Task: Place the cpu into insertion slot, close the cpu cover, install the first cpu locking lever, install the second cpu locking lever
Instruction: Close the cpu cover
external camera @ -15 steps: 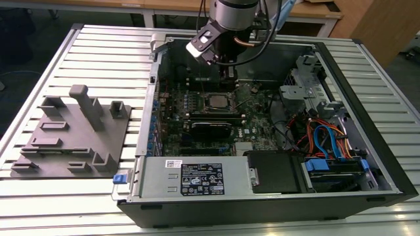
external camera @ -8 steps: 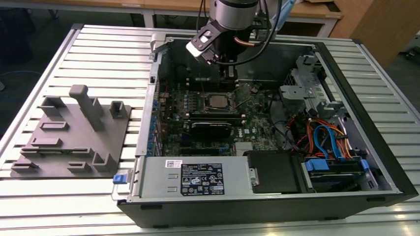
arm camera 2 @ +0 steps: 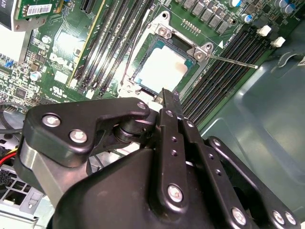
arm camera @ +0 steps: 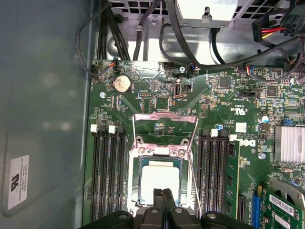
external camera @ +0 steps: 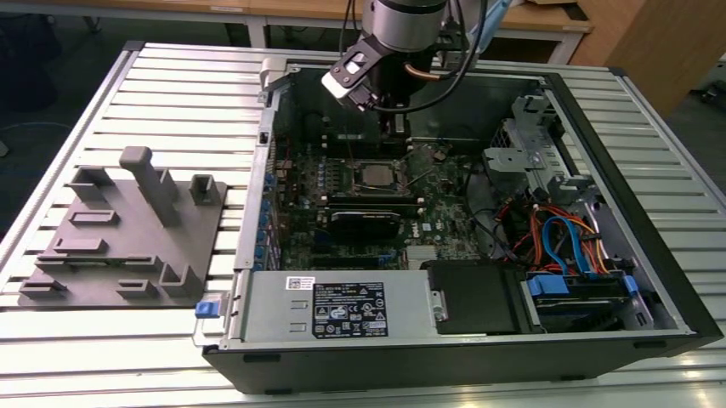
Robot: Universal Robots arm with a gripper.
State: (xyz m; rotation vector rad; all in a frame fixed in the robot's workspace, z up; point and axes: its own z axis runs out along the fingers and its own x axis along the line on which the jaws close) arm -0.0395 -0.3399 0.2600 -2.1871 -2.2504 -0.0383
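The cpu (arm camera: 161,178) (arm camera 2: 159,71), a small square chip with a silvery top, lies flat in the insertion slot (arm camera: 134,191) (arm camera 2: 143,50) on the green board; in the exterior view the cpu (external camera: 378,174) shows at the board's middle. In the first wrist view the cpu cover (arm camera: 165,117), a thin silvery frame, stands swung up at the slot's far edge. A thin locking lever (arm camera 2: 233,61) sticks out sideways from the slot's corner. My gripper (arm camera: 162,192) (arm camera 2: 167,93) (external camera: 394,126) hovers just above the chip's near edge, shut, with nothing between the black fingers.
Long black memory slots (arm camera: 109,176) flank the socket on both sides. A grey power supply box (external camera: 329,308) fills the case's near end, and cables and a drive cage (external camera: 567,246) fill the exterior view's right. A grey fixture plate (external camera: 119,238) lies outside the case.
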